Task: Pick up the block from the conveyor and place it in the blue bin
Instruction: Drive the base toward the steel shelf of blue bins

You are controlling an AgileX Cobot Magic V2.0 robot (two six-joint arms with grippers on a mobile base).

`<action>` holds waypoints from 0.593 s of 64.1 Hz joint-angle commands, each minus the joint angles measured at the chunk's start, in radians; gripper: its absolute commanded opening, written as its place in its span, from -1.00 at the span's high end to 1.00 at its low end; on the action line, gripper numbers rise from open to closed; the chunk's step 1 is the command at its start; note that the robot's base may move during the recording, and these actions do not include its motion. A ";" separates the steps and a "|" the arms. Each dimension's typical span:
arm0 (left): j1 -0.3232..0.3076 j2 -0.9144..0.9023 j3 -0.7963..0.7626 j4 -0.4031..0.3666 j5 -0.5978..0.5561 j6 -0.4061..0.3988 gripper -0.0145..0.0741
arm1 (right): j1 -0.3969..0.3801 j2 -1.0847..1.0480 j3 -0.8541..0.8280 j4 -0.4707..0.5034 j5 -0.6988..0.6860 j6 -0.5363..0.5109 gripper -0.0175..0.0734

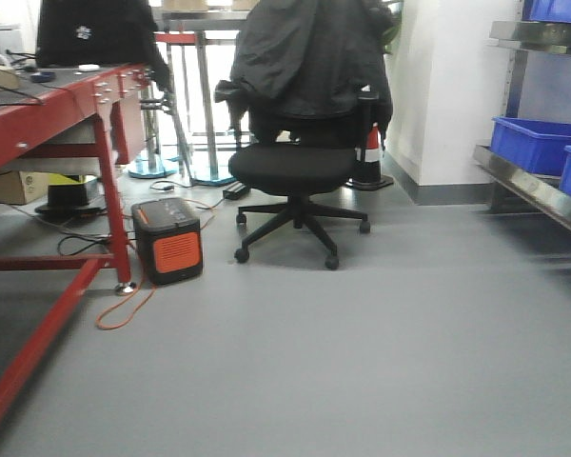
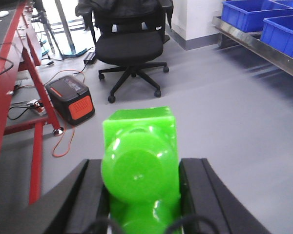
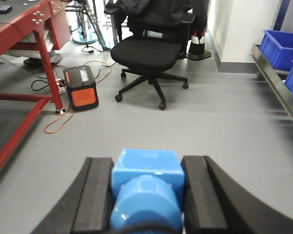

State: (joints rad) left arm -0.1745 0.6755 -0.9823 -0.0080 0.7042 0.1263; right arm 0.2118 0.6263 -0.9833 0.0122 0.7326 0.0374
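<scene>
A translucent green plastic block (image 2: 139, 165) is clamped between the black padded fingers (image 2: 90, 195) of the left gripper (image 2: 142, 192), whose jaws are parted only by the block's width. A light blue plastic block (image 3: 145, 183) is gripped likewise by the right gripper (image 3: 146, 195). Both are held above the grey floor (image 1: 362, 362), on the near side of a black swivel office chair (image 1: 295, 167). The red-framed conveyor (image 1: 67, 109) is seen left of the chair. Blue plastic bins (image 1: 538, 143) are seen on a metal shelf (image 1: 542, 195) right of it.
</scene>
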 commanded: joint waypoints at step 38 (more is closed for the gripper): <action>-0.006 -0.003 0.001 -0.006 -0.022 -0.007 0.92 | 0.001 -0.003 -0.007 -0.012 -0.016 -0.002 0.97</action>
State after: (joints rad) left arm -0.1745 0.6755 -0.9823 -0.0080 0.7042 0.1263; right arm 0.2118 0.6263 -0.9833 0.0122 0.7326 0.0374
